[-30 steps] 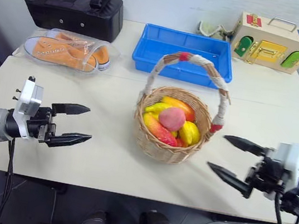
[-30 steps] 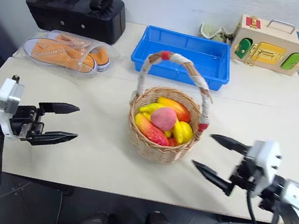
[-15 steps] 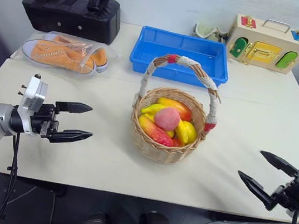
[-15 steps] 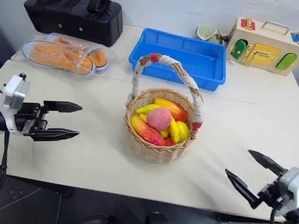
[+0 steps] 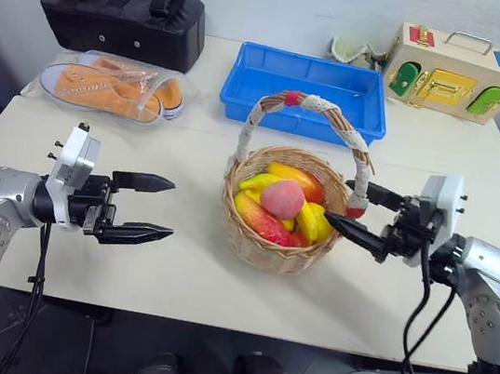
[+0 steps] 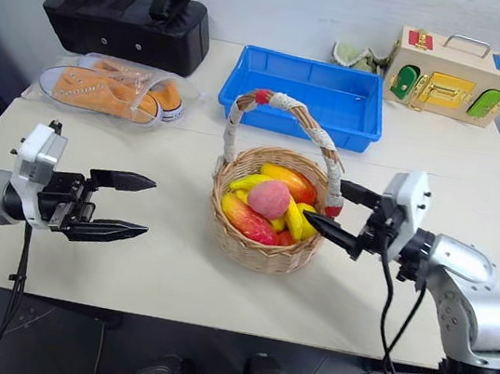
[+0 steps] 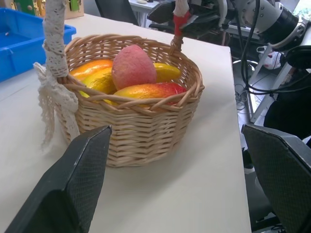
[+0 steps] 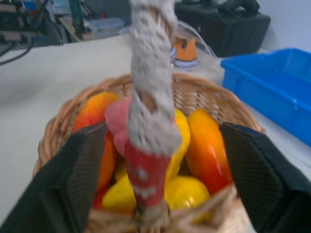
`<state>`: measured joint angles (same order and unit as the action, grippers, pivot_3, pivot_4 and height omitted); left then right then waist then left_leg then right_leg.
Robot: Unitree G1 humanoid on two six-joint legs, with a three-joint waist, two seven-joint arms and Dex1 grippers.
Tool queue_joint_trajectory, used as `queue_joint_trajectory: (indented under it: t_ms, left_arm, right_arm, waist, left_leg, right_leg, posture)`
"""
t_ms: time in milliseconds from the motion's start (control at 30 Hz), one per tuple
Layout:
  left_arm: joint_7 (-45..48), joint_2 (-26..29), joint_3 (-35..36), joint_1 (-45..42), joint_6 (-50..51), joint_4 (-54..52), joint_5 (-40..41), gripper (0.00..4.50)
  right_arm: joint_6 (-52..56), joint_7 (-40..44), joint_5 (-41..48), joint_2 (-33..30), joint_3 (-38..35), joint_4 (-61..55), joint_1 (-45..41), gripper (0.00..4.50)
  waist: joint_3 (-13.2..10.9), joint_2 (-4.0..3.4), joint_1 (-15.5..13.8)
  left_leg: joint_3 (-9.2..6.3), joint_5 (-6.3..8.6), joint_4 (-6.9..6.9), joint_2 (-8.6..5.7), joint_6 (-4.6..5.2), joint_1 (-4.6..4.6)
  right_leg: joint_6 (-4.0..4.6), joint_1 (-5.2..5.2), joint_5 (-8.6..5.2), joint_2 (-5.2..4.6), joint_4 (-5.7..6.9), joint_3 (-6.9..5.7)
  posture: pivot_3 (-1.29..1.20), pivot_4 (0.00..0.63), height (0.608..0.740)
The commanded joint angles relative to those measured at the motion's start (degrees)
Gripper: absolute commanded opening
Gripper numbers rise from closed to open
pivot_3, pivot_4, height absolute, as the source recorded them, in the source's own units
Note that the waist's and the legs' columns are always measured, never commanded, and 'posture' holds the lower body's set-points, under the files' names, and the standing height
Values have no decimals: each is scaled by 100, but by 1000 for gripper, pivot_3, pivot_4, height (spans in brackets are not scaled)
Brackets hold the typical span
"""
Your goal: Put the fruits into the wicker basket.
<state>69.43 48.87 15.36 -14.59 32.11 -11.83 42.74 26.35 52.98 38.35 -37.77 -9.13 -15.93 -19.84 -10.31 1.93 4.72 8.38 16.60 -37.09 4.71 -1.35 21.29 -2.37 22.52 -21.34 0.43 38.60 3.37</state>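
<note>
The basket sits mid-table just in front of the blue tray, with the fruits piled inside. The right gripper straddles the handle's red end, fingers apart and not clamped. The left gripper hangs spread wide and empty, well left of the basket.

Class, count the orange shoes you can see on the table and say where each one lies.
2. Both orange shoes lie side by side inside one clear plastic wrap at the table's far left, in front of the black bag. Nothing suggests more, though the wrap blurs details.
</note>
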Motion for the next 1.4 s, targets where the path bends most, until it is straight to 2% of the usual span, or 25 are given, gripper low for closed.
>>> queue_joint_trajectory:
  t_ms: [33,67,233,433,533,633,733,833,1033,1100,1233,1400]
  left_arm:
    - [-27,21,220,81,-73,-135,98,4500]
    - [-35,1,214,92,-95,-131,87,4500]
    - [-136,-235,178,-53,-333,-22,62,4500]
    - [-261,-530,59,-314,-432,116,50,4500]
    - [-241,-651,-83,-489,-550,330,-78,4500]
    - [-195,-728,-202,-682,-657,546,-170,4500]
    - [-113,-786,-322,-881,-750,752,-253,4500]
    - [-15,-806,-420,-1058,-814,934,-325,4500]
    - [126,-709,-424,-1173,-869,1080,-401,4500]
    - [147,-681,-396,-1158,-871,1089,-410,4500]
    - [103,-684,-281,-1008,-815,1107,-346,4500]
    - [-111,-680,-120,-743,-898,1322,-503,4500]
  right_arm:
    - [-8,70,91,-8,-37,-55,-67,2162]
    - [5,70,103,-5,-59,-52,-43,1952]
    - [-72,4,224,-28,-471,-128,213,236]
    - [-254,-620,353,-53,-1766,-380,1008,234]
    - [-610,-1304,80,134,-2649,-302,1419,234]
    - [-699,-1813,-34,244,-3151,-224,1702,234]
    - [-724,-2081,-85,401,-3263,-48,1855,234]
    - [-721,-2000,-78,445,-3180,322,1902,234]
    - [-673,-1755,-58,195,-3134,883,1769,234]
    - [-322,-1437,222,-6,-3125,933,1856,951]
    - [-910,-1110,-33,-187,-3298,901,1993,2024]
    - [-1442,-557,-34,-233,-3792,420,2653,3722]
  waist:
    - [0,0,-1]
    - [0,0,-2]
    - [0,0,-4]
    - [0,0,-116]
    - [-1,-1,-132]
    - [-1,-2,-137]
    - [-2,-3,-107]
    - [-3,-5,-47]
    - [-4,-10,21]
    - [-4,-10,5]
    - [-6,-12,-5]
    - [-7,-15,-14]
  left_leg:
    - [0,0,1,0,0,0]
    - [0,0,1,0,-1,1]
    - [0,1,-5,0,1,1]
    - [-1,2,-2,-2,3,4]
    - [2,2,-4,-2,2,3]
    - [2,0,-2,-2,-2,1]
    - [5,-2,-3,-1,-4,-2]
    - [7,-5,-3,-2,-6,-7]
    - [8,-8,-1,-1,-7,-13]
    - [5,-8,-2,-1,-7,-11]
    - [5,-7,-1,-2,-6,-9]
    - [2,-7,3,-2,-6,-8]
  right_leg:
    - [0,0,0,0,-1,0]
    - [0,0,0,0,-2,0]
    - [-1,-4,0,-1,-2,0]
    - [-2,-5,1,-1,-9,-2]
    - [-3,-3,1,0,-8,1]
    - [-3,-3,1,3,-6,1]
    - [-3,-4,1,4,-2,4]
    - [-3,-5,1,5,6,6]
    - [-3,-8,1,7,9,7]
    - [-4,-8,1,7,8,6]
    - [-4,-8,2,6,4,6]
    - [-6,-7,1,6,2,5]
  posture:
    - [0,150,740]
    - [0,150,740]
    - [0,150,740]
    - [0,150,740]
    - [0,150,740]
    - [0,150,740]
    - [0,150,740]
    - [0,150,740]
    - [0,150,740]
    - [0,150,740]
    - [0,150,740]
    - [0,150,740]
